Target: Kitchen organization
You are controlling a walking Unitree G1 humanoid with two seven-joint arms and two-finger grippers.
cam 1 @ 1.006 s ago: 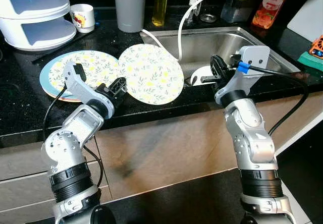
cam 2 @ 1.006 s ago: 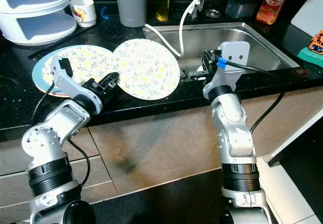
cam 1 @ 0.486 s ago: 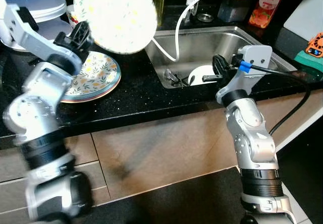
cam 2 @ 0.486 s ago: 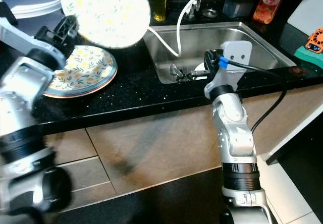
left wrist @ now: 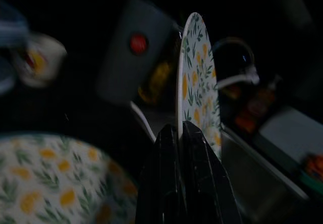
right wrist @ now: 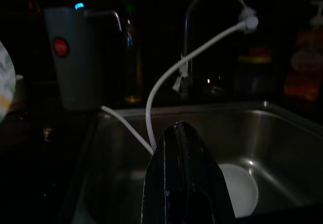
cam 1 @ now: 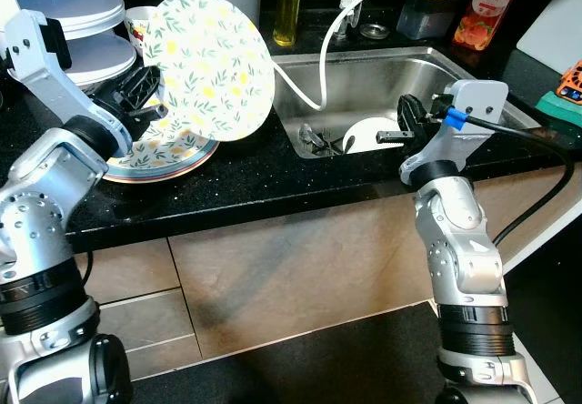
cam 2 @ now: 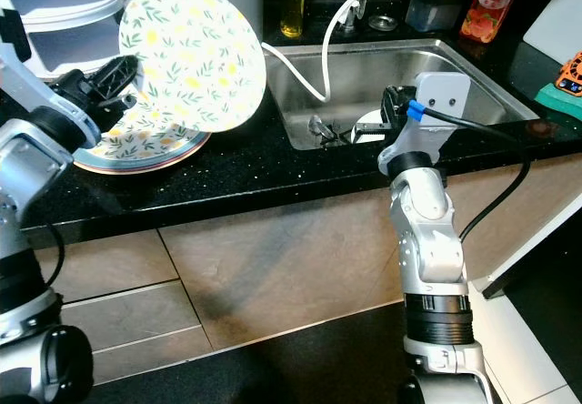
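The plate [cam 1: 210,65] comes down from its high point, tilted on edge just above the stacked plates [cam 1: 164,149] on the tabletop, pinched by the left gripper [cam 1: 148,90], likely about to stack; right gripper [cam 1: 406,124] shut empty beside the sink [cam 1: 473,67].

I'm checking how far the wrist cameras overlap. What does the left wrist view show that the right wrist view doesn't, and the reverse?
Left wrist view: the left gripper shut on the rim of the floral plate, held on edge, with a second floral plate lying below and a mug behind. Right wrist view: the right gripper over the sink, a white dish inside. Both: the grey canister, faucet and white hose.
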